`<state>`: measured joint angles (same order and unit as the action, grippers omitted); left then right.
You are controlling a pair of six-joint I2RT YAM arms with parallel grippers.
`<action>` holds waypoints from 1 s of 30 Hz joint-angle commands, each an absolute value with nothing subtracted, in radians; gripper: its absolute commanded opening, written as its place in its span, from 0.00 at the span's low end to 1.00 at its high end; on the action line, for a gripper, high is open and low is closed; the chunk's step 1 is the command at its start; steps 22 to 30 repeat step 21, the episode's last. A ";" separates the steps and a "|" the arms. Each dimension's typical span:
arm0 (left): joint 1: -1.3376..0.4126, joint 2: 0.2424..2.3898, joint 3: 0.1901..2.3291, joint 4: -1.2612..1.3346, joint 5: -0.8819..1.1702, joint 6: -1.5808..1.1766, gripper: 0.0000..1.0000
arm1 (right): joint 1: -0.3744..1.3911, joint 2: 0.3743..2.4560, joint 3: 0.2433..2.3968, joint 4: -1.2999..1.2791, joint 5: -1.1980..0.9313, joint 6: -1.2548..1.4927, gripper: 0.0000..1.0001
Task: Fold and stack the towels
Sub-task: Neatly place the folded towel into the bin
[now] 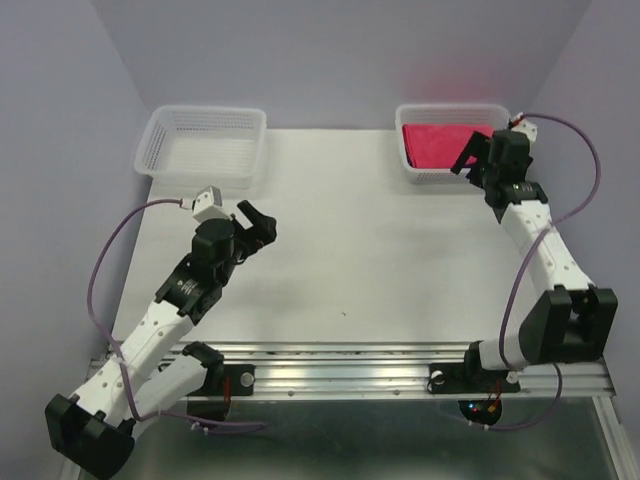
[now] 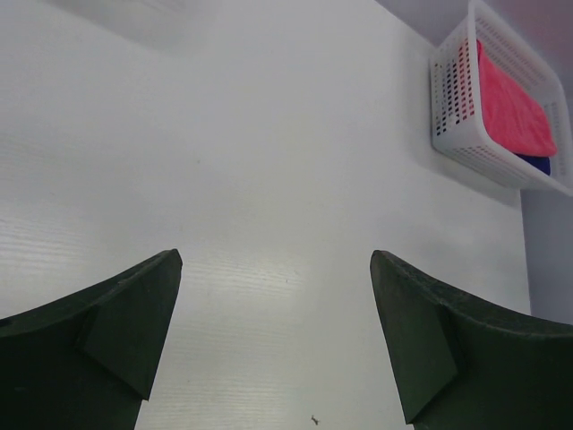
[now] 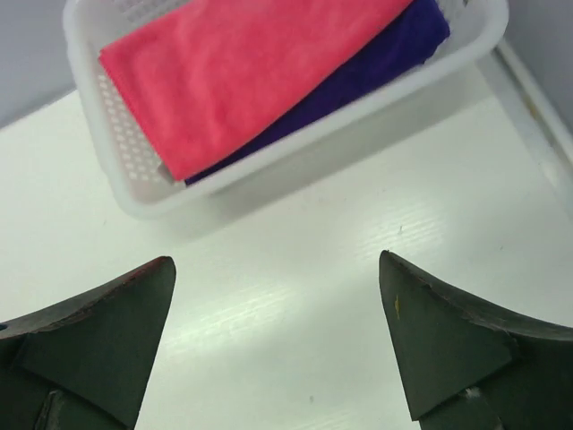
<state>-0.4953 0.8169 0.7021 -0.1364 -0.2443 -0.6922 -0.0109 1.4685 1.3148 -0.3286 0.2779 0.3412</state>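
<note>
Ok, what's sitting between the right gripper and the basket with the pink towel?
Nothing: the right wrist view shows only bare white table between the open right gripper and the basket holding the pink towel.

plain white tabletop (image 1: 400,270), pale lilac walls (image 1: 330,50) closing it in on three sides, silvery metal rail (image 1: 340,368) along the near edge, soft even light, kinda studio-ish

Left basket (image 1: 195,175) at far left of table (image 1: 370,260), right basket (image 1: 430,177) at far right. Top towel (image 3: 242,72) on bottom towel (image 3: 394,49), both in right basket. Right gripper (image 3: 276,260) just near of right basket; left gripper (image 1: 262,222) over table, left of centre.
</note>
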 commanded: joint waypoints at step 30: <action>-0.492 0.649 0.600 -0.190 -0.367 -0.767 0.99 | -0.002 0.788 0.503 -0.175 0.155 0.598 1.00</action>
